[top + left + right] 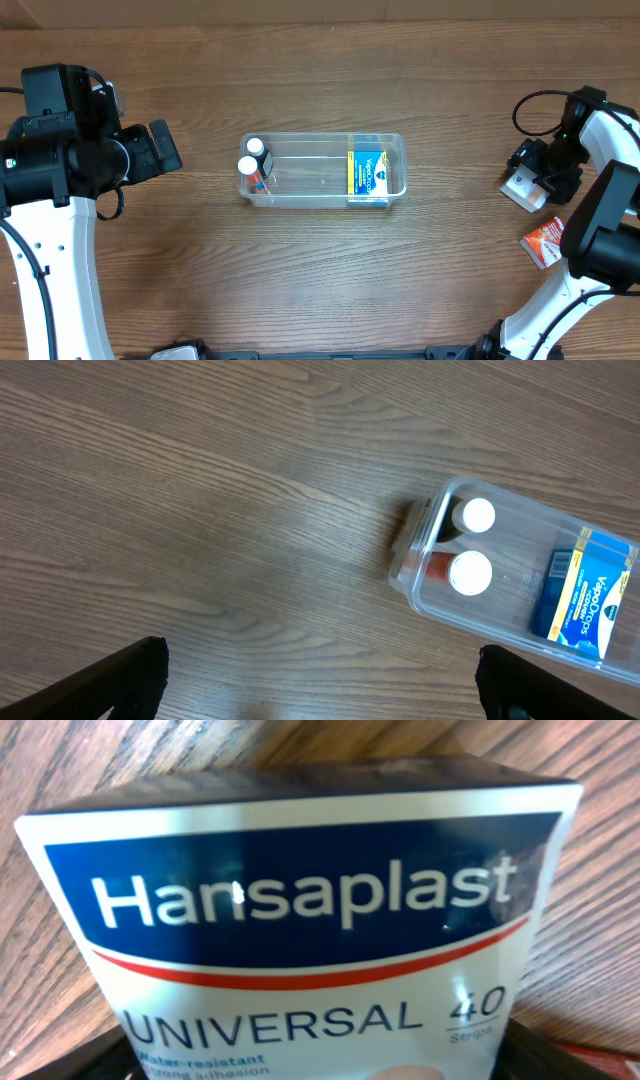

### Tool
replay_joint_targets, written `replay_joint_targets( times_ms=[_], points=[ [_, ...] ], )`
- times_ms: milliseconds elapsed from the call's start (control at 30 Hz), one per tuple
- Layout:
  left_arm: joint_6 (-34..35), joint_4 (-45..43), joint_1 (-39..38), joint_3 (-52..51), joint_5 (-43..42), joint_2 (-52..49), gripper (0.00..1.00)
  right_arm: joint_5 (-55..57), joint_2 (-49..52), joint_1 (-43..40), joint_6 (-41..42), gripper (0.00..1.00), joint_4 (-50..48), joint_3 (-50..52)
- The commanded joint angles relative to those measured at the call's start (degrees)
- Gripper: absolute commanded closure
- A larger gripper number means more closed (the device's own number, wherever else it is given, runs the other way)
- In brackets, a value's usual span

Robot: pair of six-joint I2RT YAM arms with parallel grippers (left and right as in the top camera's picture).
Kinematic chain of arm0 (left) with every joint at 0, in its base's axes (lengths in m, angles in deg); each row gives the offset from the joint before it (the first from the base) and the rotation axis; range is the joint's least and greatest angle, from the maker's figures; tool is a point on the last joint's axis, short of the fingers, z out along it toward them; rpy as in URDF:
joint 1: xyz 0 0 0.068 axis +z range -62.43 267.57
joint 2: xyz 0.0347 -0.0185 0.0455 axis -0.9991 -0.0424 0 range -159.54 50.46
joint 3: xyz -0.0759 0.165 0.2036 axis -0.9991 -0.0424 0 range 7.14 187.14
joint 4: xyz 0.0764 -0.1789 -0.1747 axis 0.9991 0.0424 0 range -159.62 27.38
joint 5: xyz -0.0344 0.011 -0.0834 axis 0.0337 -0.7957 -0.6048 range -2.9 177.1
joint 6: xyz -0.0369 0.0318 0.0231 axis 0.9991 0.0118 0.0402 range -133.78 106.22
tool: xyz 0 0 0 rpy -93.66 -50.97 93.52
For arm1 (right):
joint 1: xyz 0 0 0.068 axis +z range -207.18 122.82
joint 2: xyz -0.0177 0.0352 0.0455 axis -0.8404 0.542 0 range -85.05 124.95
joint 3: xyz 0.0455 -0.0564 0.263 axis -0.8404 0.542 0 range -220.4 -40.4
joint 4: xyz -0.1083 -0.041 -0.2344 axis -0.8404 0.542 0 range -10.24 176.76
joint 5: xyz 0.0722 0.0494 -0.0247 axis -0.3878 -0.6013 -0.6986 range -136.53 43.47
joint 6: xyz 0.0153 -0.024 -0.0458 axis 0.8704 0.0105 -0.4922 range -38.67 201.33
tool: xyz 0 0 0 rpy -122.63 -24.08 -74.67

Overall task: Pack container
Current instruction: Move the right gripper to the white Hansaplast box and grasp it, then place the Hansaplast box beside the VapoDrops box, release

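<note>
- While the right arm works at the far right, the left gripper (160, 150) hangs well left of the tub; in its wrist view the fingers sit at the bottom corners, spread wide, nothing between them
- Mid-table: the container (310, 180), clear thin-walled plastic, rounded corners, raised rim; probably light, likely to slide on the wood-grain table (320, 290) if bumped
- Its left end holds two bottles (251, 157), upright, round white caps, close together; its right end holds a blue-and-yellow carton (368, 172), matt card; the middle floor is bare, judged the slot for the next item
- Far right: the right gripper (540, 172) is over the plaster box (522, 190), glossy white-and-blue card, flat faces, crisp edges; it fills the wrist view, so cannot tell whether the jaws press it or merely flank it
- Step judged: pick this box; grip across flat faces without denting the card, lift clear of the rim, lower into the bare middle
- Orange-and-white packet (545, 243) lies near; avoid nudging it
</note>
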Motion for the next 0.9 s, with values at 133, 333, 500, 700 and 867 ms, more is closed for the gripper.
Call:
replay_joint_targets(
  times_ms=[133,333,500,700,867],
  points=[
    [-1.05,0.00,-0.04,-0.24,-0.61,0.22,0.00,-0.55,0.33,-0.26,-0.24,0.21,-0.11,0.26],
    [-1.07,-0.02,-0.04,-0.24,-0.59,0.22,0.00,-0.55,0.33,-0.26,-0.22,0.26,0.24,0.26],
    [-1.07,-0.02,-0.07,-0.24,-0.59,0.22,0.00,-0.55,0.33,-0.26,-0.22,0.30,0.39,0.26],
    [-1.07,-0.02,-0.04,-0.24,-0.59,0.22,0.00,-0.57,0.31,-0.26,-0.20,0.36,0.50,0.26],
    [-1.07,-0.02,-0.04,-0.24,-0.57,0.22,0.00,-1.44,0.31,-0.26,-0.04,0.39,0.63,0.26]
  ],
)
